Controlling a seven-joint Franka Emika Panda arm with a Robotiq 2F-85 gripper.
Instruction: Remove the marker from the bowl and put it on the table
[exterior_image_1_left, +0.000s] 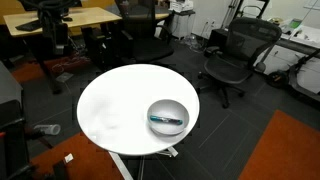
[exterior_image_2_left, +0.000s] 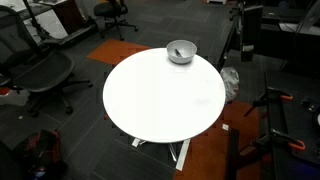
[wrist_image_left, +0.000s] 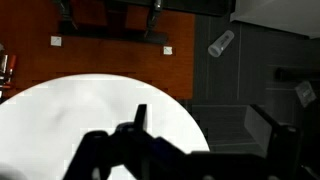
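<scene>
Marker (exterior_image_1_left: 166, 119) lies inside the bowl (exterior_image_1_left: 170, 103), teal part showing. Bowl sits near the edge of the round white table (exterior_image_1_left: 112, 105), seen in both ext. views (exterior_image_2_left: 181, 51). Claw (wrist_image_left: 200, 140) shows in wrist view, dark & blurred over the table top. It's wide open. Office chair (exterior_image_1_left: 235, 55) stands near the table.

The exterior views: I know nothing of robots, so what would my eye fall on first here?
A big round white table fills the middle in both exterior views, with a pale bowl sitting near its edge. Inside the bowl lies a dark and teal marker. Black office chairs stand around on the dark floor.
</scene>
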